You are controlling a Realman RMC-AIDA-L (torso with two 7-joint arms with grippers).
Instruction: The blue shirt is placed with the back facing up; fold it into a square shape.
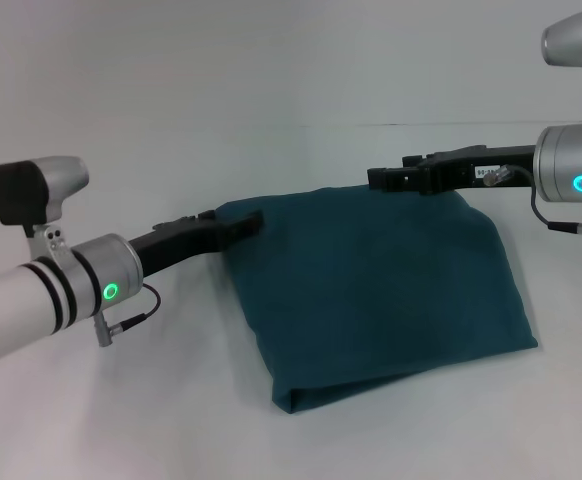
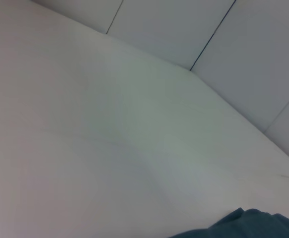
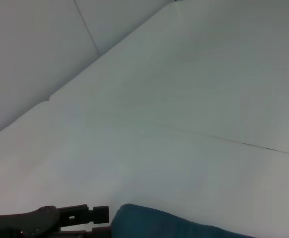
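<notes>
The blue shirt [image 1: 381, 290] is a folded, several-layer bundle in the middle of the white table, with its near fold resting by the front. Its far edge lies loose, held by neither of my two grippers. My left gripper [image 1: 254, 220] is open at the far left corner. My right gripper [image 1: 379, 180] is open above the far right part of that edge. A strip of the blue shirt [image 2: 249, 225] shows in the left wrist view. The right wrist view shows the blue shirt [image 3: 164, 224] with my left gripper [image 3: 92, 214] beside it.
The white table [image 1: 121, 400] surrounds the cloth on all sides. A pale panelled wall [image 2: 253, 59] rises behind the table. A thin seam line [image 3: 234, 141] runs across the tabletop.
</notes>
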